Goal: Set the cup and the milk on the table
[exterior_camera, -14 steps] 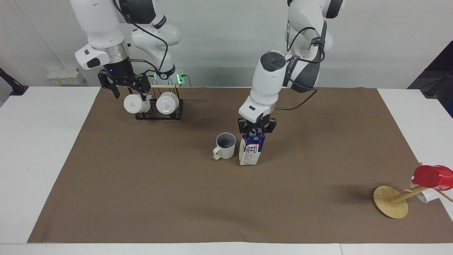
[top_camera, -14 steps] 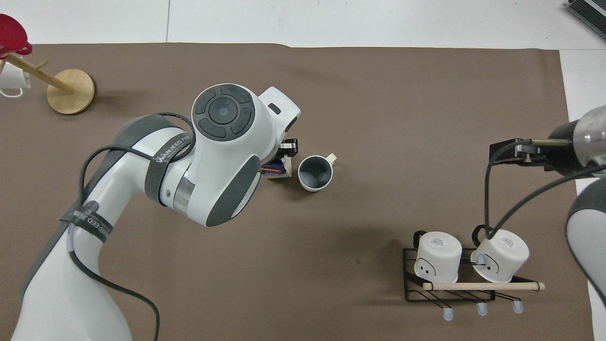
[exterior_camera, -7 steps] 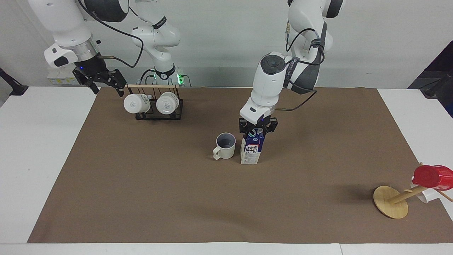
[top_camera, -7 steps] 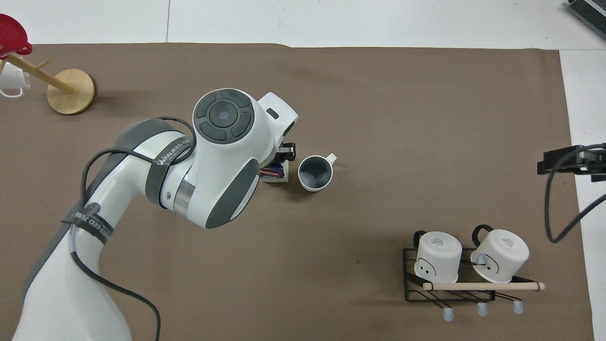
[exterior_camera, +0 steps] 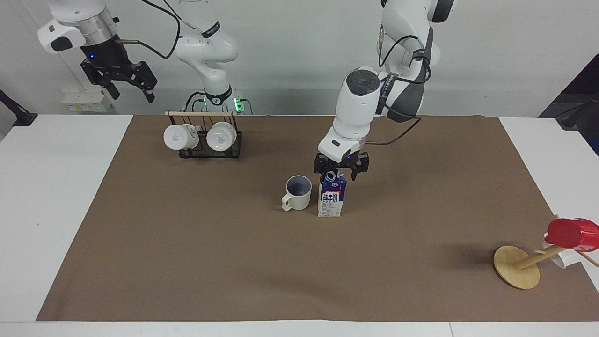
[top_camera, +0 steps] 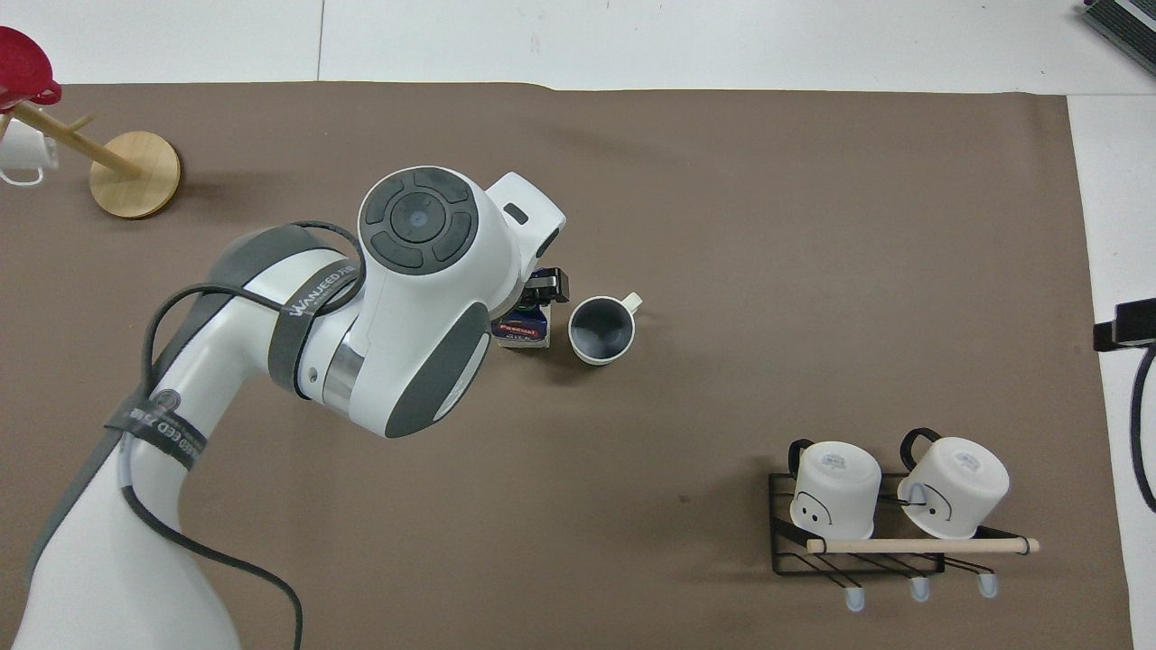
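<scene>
The cream cup (exterior_camera: 298,193) stands upright on the brown sheet of the table (exterior_camera: 187,243), handle pointing away from the robots. It also shows in the overhead view (top_camera: 602,329). The milk (exterior_camera: 332,200) stands upright on the sheet right beside the cup, toward the left arm's end; in the overhead view (top_camera: 522,327) the arm hides most of it. My left gripper (exterior_camera: 340,174) is open, its fingers spread on either side of the carton's capped top. My right gripper (exterior_camera: 132,93) is open and empty, raised high above the mug rack's end of the table.
A black wire rack (exterior_camera: 208,140) with two white mugs lying on it stands near the robots at the right arm's end. A tilted wooden stand (exterior_camera: 516,267) carrying a red cup (exterior_camera: 572,233) sits at the left arm's end.
The milk carton went from tilted to upright on the sheet, and the left gripper's fingers have spread off it. The right gripper rose up and away from the mug rack.
</scene>
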Motion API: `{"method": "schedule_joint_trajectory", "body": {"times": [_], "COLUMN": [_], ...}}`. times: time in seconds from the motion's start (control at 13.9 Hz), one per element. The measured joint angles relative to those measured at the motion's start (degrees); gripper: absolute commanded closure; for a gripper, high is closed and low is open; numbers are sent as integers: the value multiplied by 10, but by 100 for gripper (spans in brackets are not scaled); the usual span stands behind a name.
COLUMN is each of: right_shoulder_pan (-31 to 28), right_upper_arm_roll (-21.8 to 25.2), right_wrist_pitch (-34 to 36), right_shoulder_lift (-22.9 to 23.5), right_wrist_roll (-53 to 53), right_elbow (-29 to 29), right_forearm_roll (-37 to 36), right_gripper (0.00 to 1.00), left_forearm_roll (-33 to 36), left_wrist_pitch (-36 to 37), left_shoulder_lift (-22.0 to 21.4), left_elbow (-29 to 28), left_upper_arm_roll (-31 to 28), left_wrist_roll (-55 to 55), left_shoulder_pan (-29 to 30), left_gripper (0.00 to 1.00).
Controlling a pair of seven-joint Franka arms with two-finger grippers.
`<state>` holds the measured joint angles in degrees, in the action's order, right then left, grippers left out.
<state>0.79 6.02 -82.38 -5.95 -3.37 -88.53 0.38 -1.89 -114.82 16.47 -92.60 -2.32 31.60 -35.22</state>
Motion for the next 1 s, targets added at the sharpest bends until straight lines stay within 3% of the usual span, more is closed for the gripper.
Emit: {"method": "schedule_joint_trajectory", "body": {"times": [0.43,0.72,1.0], "right_shoulder_pan": [23,28,27], "right_upper_arm_roll": [-8,-6,-4], "right_wrist_pitch": [-16,-17,-17], "right_shoulder_lift": [-4,-7,-7], "right_wrist_roll": [0,0,0], "right_elbow": [-13,-18,-18], "right_forearm_roll": [-29,-28,-26], "right_gripper": [0,0,0], "left_forearm_roll": [0,0,0], "left_wrist_pitch": [80,138,146], "left_shoulder_lift": [-107,-136,-161], "left_elbow": [0,-2,0], "left_upper_arm_roll": [-14,-19,-21], "left_wrist_roll": [-10,-117,-231], "left_shoulder_pan": [20,108,199], "left_gripper": [0,0,0]}}
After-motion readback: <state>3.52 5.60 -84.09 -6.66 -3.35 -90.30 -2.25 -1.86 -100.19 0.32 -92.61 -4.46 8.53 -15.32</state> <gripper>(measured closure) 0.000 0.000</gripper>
